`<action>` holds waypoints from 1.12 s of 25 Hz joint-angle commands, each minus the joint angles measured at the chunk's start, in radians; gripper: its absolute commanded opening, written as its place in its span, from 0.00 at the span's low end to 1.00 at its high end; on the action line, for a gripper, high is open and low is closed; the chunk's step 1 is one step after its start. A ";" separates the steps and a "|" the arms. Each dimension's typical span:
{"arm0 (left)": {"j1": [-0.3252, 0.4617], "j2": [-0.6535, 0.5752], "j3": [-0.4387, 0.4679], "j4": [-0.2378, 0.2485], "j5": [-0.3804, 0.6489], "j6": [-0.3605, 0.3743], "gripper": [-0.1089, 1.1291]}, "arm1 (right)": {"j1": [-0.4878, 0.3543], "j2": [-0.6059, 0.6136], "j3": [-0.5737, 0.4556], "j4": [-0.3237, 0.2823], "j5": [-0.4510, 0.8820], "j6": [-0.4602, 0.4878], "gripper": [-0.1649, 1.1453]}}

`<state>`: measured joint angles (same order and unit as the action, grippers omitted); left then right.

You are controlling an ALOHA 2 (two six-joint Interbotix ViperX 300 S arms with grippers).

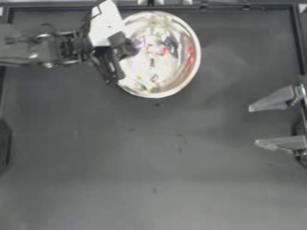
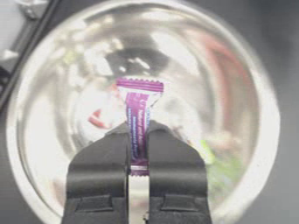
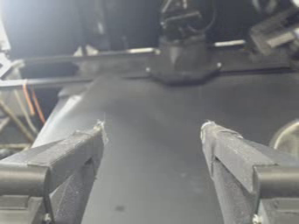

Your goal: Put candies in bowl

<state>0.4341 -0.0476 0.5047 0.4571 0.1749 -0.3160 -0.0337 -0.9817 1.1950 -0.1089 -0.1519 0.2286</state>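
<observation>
Left end effector (image 2: 139,144) clamping purple candy (image 2: 139,114) over bowl (image 2: 257,131)

This looks like a robotics lab bench rather than any home or kitchen. The work surface is a plain dark table (image 1: 150,179), bare and matte, edged along the far side by a metal frame rail (image 1: 180,6) of the kind bolted around a test rig. Two robot arms reach in from opposite sides, each with a camera on its wrist. Across the table, the right wrist view shows a second rail (image 3: 116,54), loose orange cables (image 3: 32,105) hanging at the edge, and a dark mounted base (image 3: 184,65), probably the other arm's foot, though it is too blurred to be sure. Nothing domestic appears beyond the shiny metal bowl (image 1: 180,76) set on the table
</observation>
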 commanded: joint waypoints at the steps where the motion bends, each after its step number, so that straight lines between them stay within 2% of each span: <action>1: 0.034 0.029 -0.049 0.002 -0.055 0.002 0.28 | -0.003 0.011 -0.005 0.011 -0.017 0.000 0.86; 8: 0.084 0.118 -0.080 0.002 -0.107 0.002 0.28 | -0.005 0.011 0.002 0.018 -0.021 -0.002 0.86; 11: 0.095 0.147 -0.094 0.002 -0.109 0.002 0.30 | -0.005 0.011 0.002 0.018 -0.021 -0.002 0.86; 14: 0.100 0.170 -0.106 0.003 -0.109 0.003 0.36 | -0.005 0.011 0.002 0.018 -0.021 -0.002 0.86; 16: 0.100 0.175 -0.109 0.006 -0.110 0.005 0.46 | -0.005 0.011 0.002 0.018 -0.021 -0.002 0.86; 21: 0.098 0.167 -0.109 0.005 -0.109 0.017 0.89 | -0.005 0.011 0.002 0.018 -0.021 -0.002 0.86; 22: 0.098 0.164 -0.107 0.005 -0.114 0.017 0.94 | -0.005 0.011 0.002 0.018 -0.021 -0.002 0.86; 23: 0.098 0.161 -0.106 0.003 -0.117 0.018 0.96 | -0.005 0.011 0.002 0.018 -0.021 0.000 0.86; 28: 0.091 0.115 -0.092 0.003 -0.118 0.018 0.85 | -0.005 0.011 0.002 0.018 -0.021 -0.002 0.86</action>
<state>0.5292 0.1565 0.4218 0.4587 0.0629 -0.2976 -0.0368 -0.9802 1.2072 -0.0936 -0.1657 0.2286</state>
